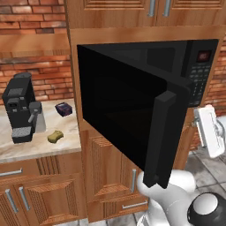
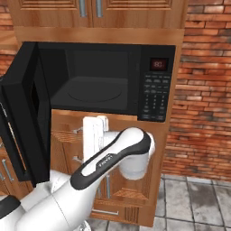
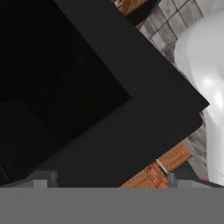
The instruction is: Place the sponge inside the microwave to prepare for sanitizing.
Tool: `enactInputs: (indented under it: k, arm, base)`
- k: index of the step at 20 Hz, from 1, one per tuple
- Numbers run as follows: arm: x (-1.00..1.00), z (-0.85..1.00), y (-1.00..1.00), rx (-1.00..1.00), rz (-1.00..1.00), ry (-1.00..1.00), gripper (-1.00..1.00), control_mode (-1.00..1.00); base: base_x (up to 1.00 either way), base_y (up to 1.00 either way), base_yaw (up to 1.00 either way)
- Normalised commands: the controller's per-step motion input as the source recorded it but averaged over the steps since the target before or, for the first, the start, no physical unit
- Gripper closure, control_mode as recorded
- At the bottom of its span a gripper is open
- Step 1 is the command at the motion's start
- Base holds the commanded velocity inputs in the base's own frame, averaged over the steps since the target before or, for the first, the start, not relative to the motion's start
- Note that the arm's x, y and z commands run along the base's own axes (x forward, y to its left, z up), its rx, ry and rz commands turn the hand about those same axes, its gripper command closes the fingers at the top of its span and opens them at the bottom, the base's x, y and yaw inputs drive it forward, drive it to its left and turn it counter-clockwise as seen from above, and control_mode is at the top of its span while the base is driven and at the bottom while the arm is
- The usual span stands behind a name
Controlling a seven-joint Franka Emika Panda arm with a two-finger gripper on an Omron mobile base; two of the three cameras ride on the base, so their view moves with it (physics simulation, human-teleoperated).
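Observation:
The mustard-yellow sponge (image 1: 55, 136) lies on the stone counter (image 1: 39, 148) left of the microwave, to the right of the coffee machine. The black microwave (image 2: 155, 85) is built into the wood cabinets, and its door (image 1: 126, 112) stands swung wide open to the left. Its dark cavity with the round turntable (image 2: 94, 92) is bare. My white hand (image 1: 210, 130) hangs below the microwave's keypad, to the right of the open door's edge and far from the sponge. In the hand view my gripper (image 3: 108, 179) is open, nothing sits between its fingertips, and the door's lower corner (image 3: 144, 127) lies close ahead.
A black coffee machine (image 1: 21, 108) and a small dark purple box (image 1: 64, 108) stand on the counter near the sponge. The open door juts into the room between my hand and the counter. Wood drawers (image 2: 122, 189) sit under the microwave; a brick wall (image 2: 203, 90) lies to the right.

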Motion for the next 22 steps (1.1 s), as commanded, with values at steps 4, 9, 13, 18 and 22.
enactInputs:
  k: [4, 9, 13, 18, 22]
  arm:
    - [0.38, 0.0, 0.7, 0.18, 0.0, 0.14, -1.0, -1.0]
    - [0.21, 0.12, 0.72, 0.03, 0.02, 0.04, -1.0, -1.0]
    - [0.08, 0.29, 0.51, -0.13, 0.09, 0.0, -1.0, -1.0]
    - [0.0, 0.06, 0.61, -0.11, 0.08, 0.01, -1.0, -1.0]
    - [0.0, 0.0, 0.73, -0.04, 0.06, 0.05, -1.0, -1.0]
  base:
    - [0.0, 0.0, 0.0]
    - [0.0, 0.0, 0.0]
    - [0.0, 0.0, 0.0]
    - [0.0, 0.0, 0.0]
    - [0.0, 0.0, 0.0]
